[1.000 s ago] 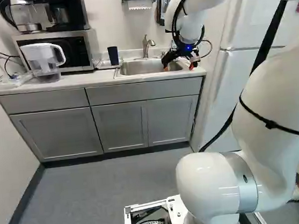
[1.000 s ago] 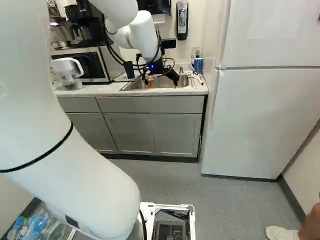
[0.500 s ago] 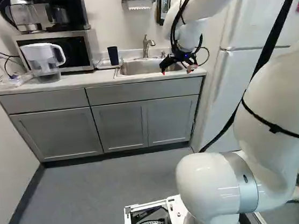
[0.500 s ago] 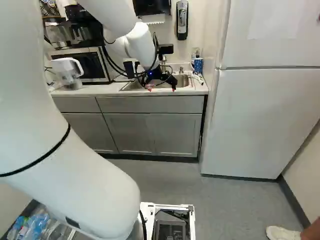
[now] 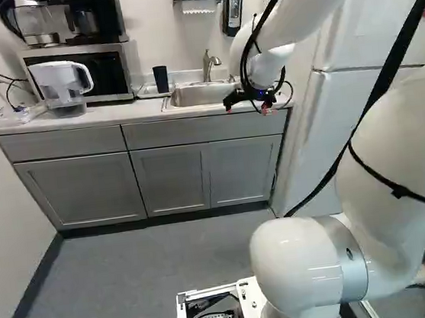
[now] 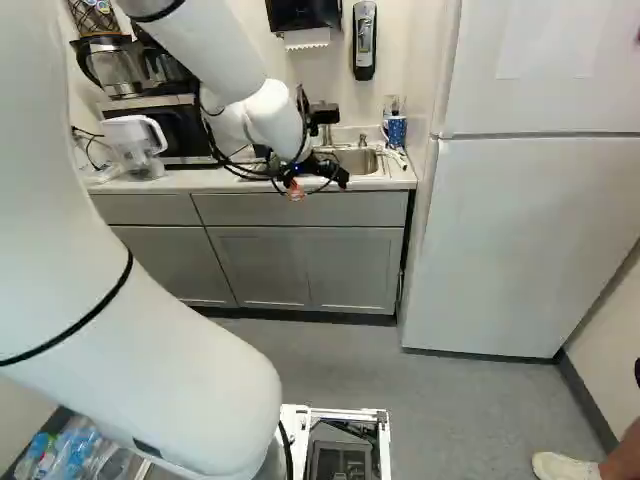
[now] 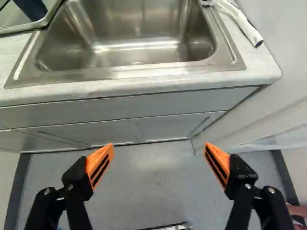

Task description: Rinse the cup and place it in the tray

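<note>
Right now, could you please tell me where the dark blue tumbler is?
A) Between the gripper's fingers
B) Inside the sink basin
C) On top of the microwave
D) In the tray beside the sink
D: the left base view shows the dark blue tumbler standing in the tray, between the microwave and the sink.

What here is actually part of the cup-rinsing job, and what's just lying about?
Part of the job:
- dark cup, probably the one meant, standing in the tray
- sink and faucet
- open gripper

Just about:
- water pitcher
- microwave
- coffee maker
- patterned blue mug, seemingly
- plastic bottles
</note>
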